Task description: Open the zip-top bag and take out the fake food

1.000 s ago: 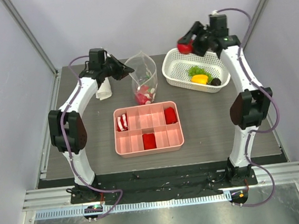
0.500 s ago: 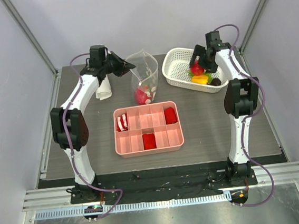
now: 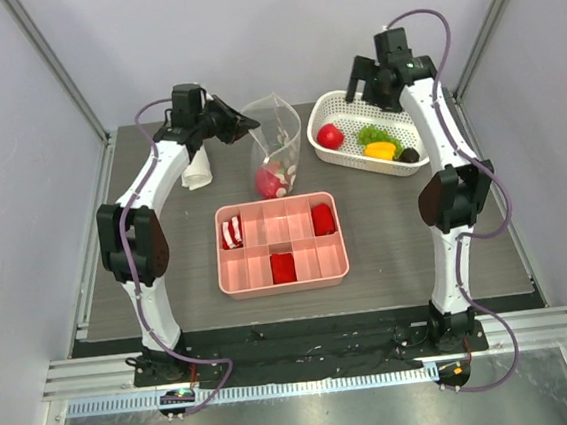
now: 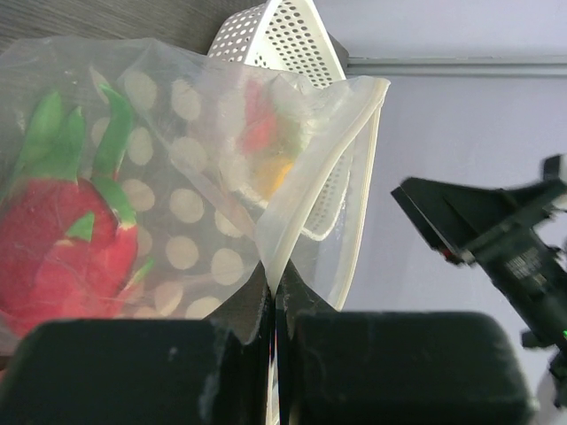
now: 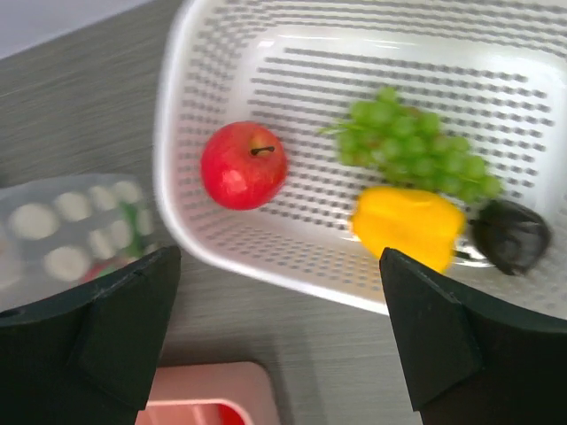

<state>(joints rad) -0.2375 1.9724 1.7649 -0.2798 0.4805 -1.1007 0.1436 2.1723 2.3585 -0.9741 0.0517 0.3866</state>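
Zip-top bag [image 3: 276, 138] — where do we find it?
We find it upright behind the pink tray [image 3: 286, 286], its zip edge pinched tight in the left gripper [image 4: 275, 297]; red, green-leafed fake food [image 4: 58, 252] sits inside.
And the right gripper [image 5: 279, 266]?
We see it spread wide — holding nothing, above the white basket [image 5: 177, 142] with apple [image 5: 244, 166], grapes [image 5: 412, 146] and yellow pepper [image 5: 407, 226].

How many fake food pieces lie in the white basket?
4 in the basket: a red apple at the left, green grapes, a yellow pepper and a dark piece at the right. None seems hidden.
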